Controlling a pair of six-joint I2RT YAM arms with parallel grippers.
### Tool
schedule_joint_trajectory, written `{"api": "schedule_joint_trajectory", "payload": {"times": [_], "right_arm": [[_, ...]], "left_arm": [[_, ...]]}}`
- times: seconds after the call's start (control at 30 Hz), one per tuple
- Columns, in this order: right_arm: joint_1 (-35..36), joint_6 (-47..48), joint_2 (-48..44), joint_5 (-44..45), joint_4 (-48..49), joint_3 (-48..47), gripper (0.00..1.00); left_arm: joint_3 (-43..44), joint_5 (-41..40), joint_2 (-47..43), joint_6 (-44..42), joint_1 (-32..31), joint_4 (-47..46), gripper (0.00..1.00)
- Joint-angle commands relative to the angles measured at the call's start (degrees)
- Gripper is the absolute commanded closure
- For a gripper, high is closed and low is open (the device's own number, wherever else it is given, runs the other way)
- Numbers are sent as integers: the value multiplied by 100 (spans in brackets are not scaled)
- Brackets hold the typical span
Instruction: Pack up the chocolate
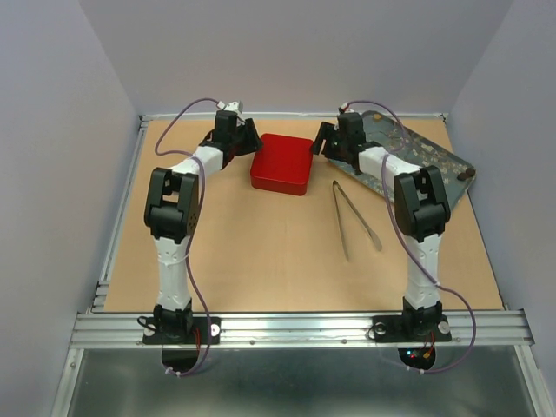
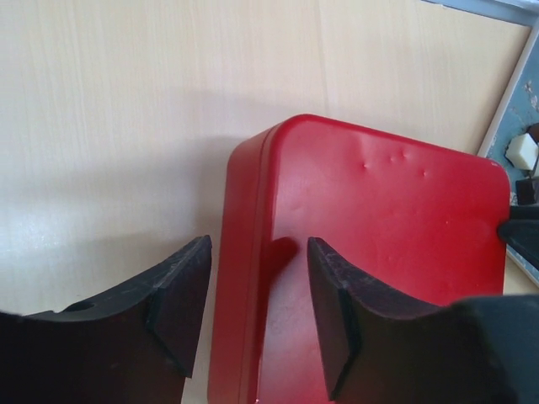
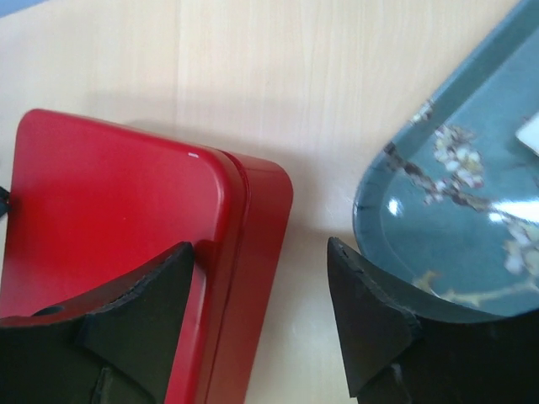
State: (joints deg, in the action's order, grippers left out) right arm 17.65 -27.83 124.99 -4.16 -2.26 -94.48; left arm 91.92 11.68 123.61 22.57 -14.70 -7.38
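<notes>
The closed red box (image 1: 282,162) lies on the table between my two grippers. My left gripper (image 1: 252,139) is open and straddles the box's left edge (image 2: 244,278): one finger is over the table, the other over the lid, and neither presses the wall. My right gripper (image 1: 323,139) is open too and straddles the box's right edge (image 3: 253,252). Its fingers do not clamp anything. The chocolate lies as tiny pieces on the blue-grey tray (image 1: 434,156). A dark piece (image 1: 470,173) sits near the tray's right end, and a cream piece (image 2: 522,150) shows in the left wrist view.
Metal tongs (image 1: 352,217) lie on the wood in front of the box, towards the right arm. The tray's rounded corner (image 3: 379,194) sits close beside my right gripper's outer finger. Grey walls enclose the table on three sides.
</notes>
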Motion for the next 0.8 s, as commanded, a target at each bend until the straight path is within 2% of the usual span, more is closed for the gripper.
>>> {"api": "schedule_joint_trajectory", "payload": {"times": [0.0, 0.2, 0.37, 0.53, 0.6, 0.77], "right_arm": [[19, 349, -791, 284, -354, 175, 29], [2, 674, -1819, 855, -319, 719, 27], [-147, 902, -2828, 1242, -301, 1405, 25], [-350, 1104, -3779, 1743, -319, 2362, 24], [-429, 1254, -4225, 1910, -327, 2556, 23], [-605, 1386, -4913, 2358, -380, 3031, 20]], "left_arm": [[212, -333, -908, -261, -33, -53, 34], [-252, -763, -2041, -437, 186, -97, 25], [-982, -1350, -3122, -718, 432, 25, 24], [-1623, -1748, -4291, -893, 828, 587, 22], [-1756, -1993, -4686, -999, 837, 885, 18], [-2142, -2214, -5302, -1061, 837, 1282, 17]]}}
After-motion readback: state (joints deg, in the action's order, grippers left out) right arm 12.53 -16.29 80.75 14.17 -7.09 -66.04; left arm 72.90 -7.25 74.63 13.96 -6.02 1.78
